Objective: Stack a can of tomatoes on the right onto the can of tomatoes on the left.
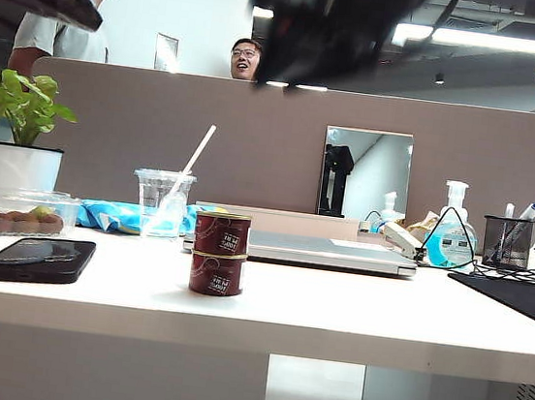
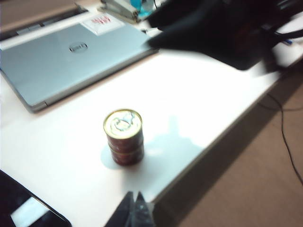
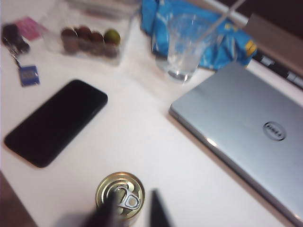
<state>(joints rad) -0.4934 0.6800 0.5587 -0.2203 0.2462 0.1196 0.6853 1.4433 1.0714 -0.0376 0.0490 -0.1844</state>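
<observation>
I count two dark-red tin tomato cans [image 1: 219, 254] stacked below my right gripper [image 3: 134, 210] — jaws parted, gripping nothing; closed silver laptop [image 3: 246, 130] and black phone [image 3: 56, 122] flank them; left gripper [image 2: 134, 208] closed.

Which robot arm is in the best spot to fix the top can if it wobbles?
Probably the right. The right gripper hangs well above the top can, fingers apart and holding nothing. The left gripper sits farther off, fingers together.

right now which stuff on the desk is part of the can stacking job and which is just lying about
Part of the job:
upper tomato can
lower tomato can
right gripper, above the stack
left gripper, held back

Just lying about:
laptop
phone
plastic cup
fruit box
potted plant
</observation>
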